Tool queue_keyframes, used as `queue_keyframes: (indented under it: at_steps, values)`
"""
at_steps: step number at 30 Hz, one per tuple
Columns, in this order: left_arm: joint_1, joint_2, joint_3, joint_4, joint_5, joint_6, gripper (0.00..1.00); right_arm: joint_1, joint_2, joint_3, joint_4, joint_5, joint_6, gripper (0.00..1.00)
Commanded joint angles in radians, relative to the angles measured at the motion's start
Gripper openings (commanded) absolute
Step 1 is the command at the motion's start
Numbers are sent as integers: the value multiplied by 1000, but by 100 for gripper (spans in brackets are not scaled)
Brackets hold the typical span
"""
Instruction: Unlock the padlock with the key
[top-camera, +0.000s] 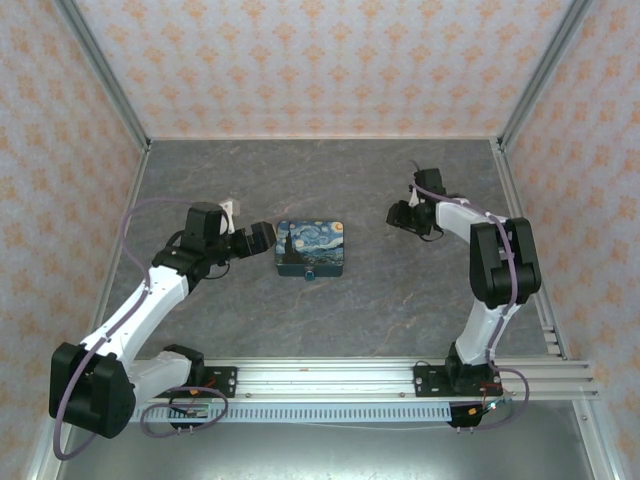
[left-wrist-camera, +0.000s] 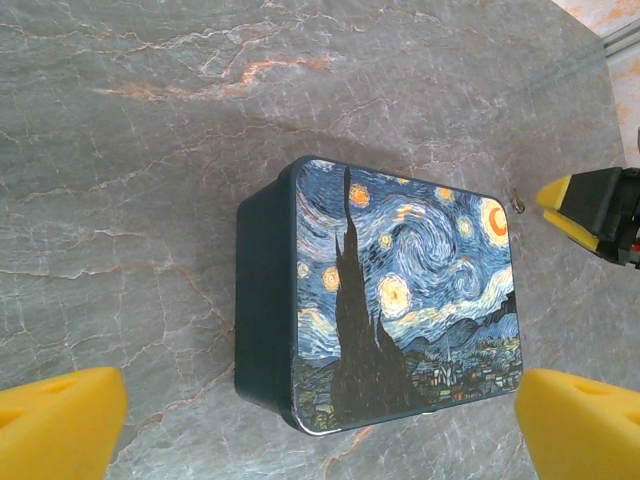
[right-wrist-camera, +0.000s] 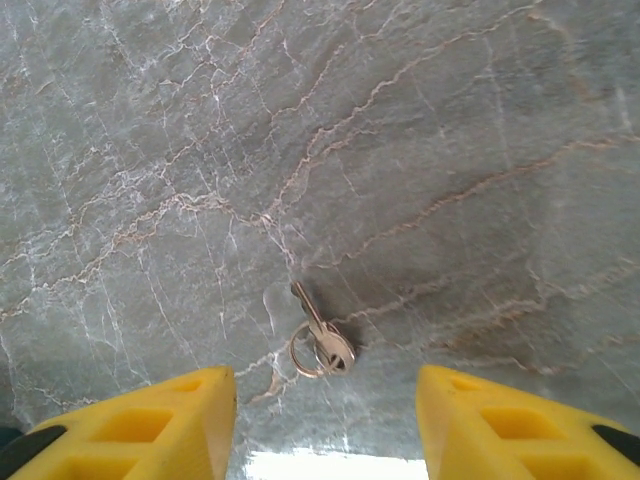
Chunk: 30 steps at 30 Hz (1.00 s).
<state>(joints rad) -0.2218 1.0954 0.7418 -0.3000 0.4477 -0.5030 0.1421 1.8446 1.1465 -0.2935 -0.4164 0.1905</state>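
Note:
The padlock (top-camera: 311, 274) is a tiny teal-blue body hanging at the near side of the night-sky painted box (top-camera: 311, 248). In the left wrist view the box (left-wrist-camera: 400, 300) lies flat and the padlock is hidden below its near edge. My left gripper (top-camera: 263, 240) is open just left of the box, and its yellow fingers (left-wrist-camera: 60, 425) are held well above the table. The silver key (right-wrist-camera: 322, 338), on a small ring, lies on the table just ahead of my open right gripper (right-wrist-camera: 325, 425), between its fingers (right-wrist-camera: 150, 430). The right gripper (top-camera: 400, 214) hovers to the right of the box.
The grey marble-patterned table (top-camera: 400, 290) is walled by patterned panels with metal posts. A tiny glint of the key (left-wrist-camera: 517, 201) and the right gripper's yellow fingers (left-wrist-camera: 580, 205) appear beyond the box in the left wrist view. An aluminium rail (top-camera: 350, 378) runs along the near edge.

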Motion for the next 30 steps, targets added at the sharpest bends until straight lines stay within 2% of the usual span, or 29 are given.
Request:
queue_keyframes:
  at_steps: [1,22,30]
  values:
    - [1,-3,-6,-17,-29,10,100,-3,29,26,27,-22,16,48]
    - [1,-8,-7,-29,-29,17,100,4,108,59,-2,-62,17,29]
    - [1,-12,-11,-34,-38,21,100,49,113,83,-69,-8,-29,22]
